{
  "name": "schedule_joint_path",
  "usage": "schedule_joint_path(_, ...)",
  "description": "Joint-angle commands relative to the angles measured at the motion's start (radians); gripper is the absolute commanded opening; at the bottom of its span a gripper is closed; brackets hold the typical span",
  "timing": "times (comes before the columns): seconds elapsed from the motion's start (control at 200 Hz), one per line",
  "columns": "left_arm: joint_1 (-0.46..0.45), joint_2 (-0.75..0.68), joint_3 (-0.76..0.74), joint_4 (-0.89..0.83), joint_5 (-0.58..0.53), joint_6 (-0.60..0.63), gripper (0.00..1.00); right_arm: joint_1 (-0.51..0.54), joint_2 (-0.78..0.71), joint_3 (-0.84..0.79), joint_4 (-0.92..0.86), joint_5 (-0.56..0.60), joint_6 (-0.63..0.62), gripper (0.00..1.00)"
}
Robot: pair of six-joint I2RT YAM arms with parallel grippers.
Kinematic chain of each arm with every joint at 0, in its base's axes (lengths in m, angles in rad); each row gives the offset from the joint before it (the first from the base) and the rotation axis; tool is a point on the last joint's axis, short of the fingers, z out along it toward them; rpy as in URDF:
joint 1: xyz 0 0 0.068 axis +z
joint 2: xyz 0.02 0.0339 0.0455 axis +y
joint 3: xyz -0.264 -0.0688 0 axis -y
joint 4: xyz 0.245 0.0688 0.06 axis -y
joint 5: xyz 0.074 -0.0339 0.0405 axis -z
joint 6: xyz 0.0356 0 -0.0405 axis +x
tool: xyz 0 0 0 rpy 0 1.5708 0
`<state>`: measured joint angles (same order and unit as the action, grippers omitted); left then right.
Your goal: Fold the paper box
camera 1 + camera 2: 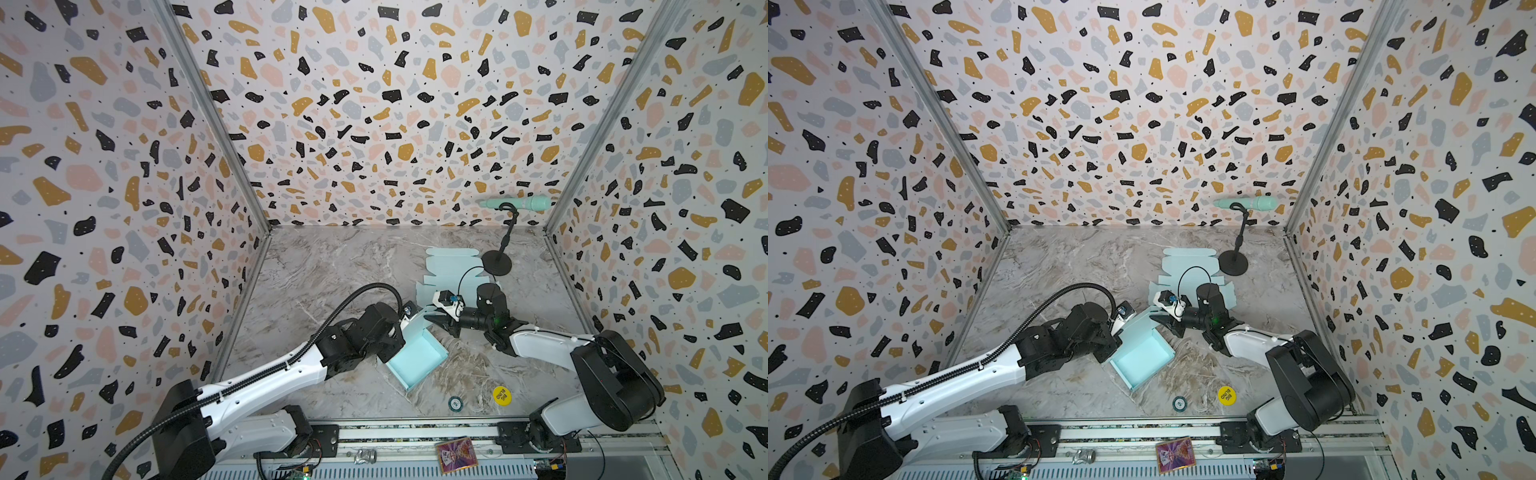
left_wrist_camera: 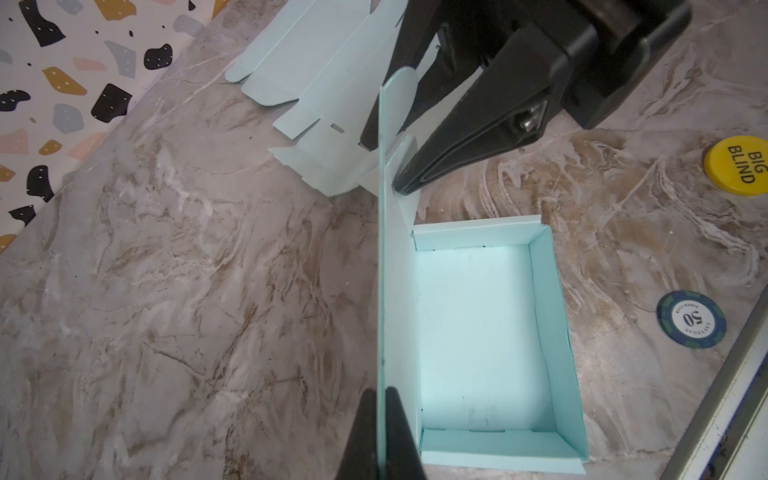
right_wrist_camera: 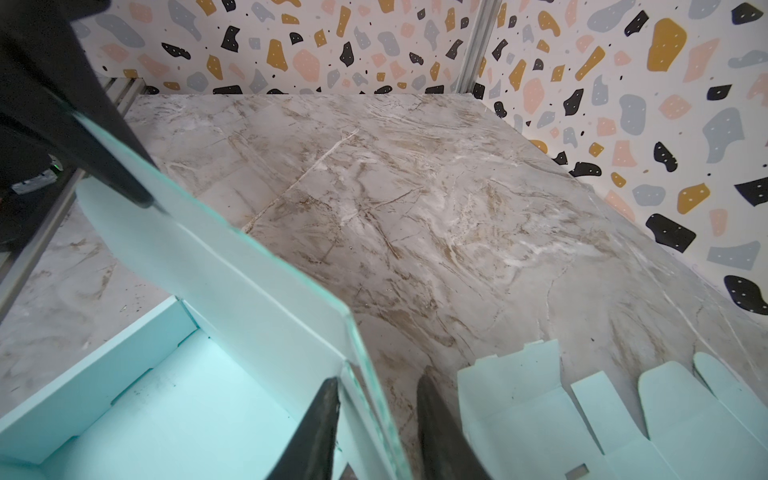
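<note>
Paper box [image 1: 419, 359]: pale teal, tray part formed, lying on the marble table [image 1: 332, 270] near its front middle, with the lid flap [image 2: 395, 291] standing upright. Left gripper [image 2: 380, 397]: clamped on one end of the flap. Right gripper [image 3: 378, 384]: jaws apart, straddling the flap's other end, not closed on it.

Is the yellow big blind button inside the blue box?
No, the yellow button lies on the table, apart from the box.

The pale teal paper box [image 1: 419, 359] sits near-centre, skewed, tray open (walls folded up), lid flap [image 2: 398, 311] upright along its far-left side.
</note>
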<state>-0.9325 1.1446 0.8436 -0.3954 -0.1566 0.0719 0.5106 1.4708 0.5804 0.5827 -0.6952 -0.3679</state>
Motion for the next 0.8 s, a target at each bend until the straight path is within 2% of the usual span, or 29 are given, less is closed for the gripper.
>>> schedule_joint_path(0.0, 0.000, -0.009, -0.004, 0.029, -0.017, 0.016, 0.00, -0.001, -0.005, 0.007, -0.018, -0.004, -0.011, 0.29)
schedule_joint_path(0.315, 0.001, -0.008, -0.009, 0.034, -0.039, 0.016, 0.00, 0.008, 0.012, 0.027, -0.056, -0.009, -0.032, 0.20)
schedule_joint_path(0.441, 0.000, -0.006, -0.006, 0.031, -0.061, 0.006, 0.02, 0.009, 0.017, 0.033, -0.069, -0.011, -0.036, 0.13)
schedule_joint_path(0.496, 0.000, -0.002, 0.001, 0.021, -0.079, -0.009, 0.10, 0.009, 0.018, 0.037, -0.072, -0.011, -0.037, 0.10)
schedule_joint_path(0.526, 0.000, 0.001, 0.010, 0.012, -0.092, -0.023, 0.19, 0.009, 0.018, 0.041, -0.079, -0.010, -0.040, 0.09)
schedule_joint_path(0.651, 0.013, -0.015, 0.023, -0.002, -0.205, -0.116, 0.48, 0.009, 0.014, 0.048, -0.091, -0.010, -0.044, 0.06)
schedule_joint_path(0.721, 0.038, -0.068, -0.006, 0.025, -0.202, -0.186, 0.65, 0.007, 0.009, 0.046, -0.093, -0.009, -0.044, 0.05)
schedule_joint_path(0.796, 0.065, -0.152, -0.081, 0.091, -0.155, -0.257, 0.76, 0.004, 0.005, 0.045, -0.095, -0.008, -0.042, 0.05)
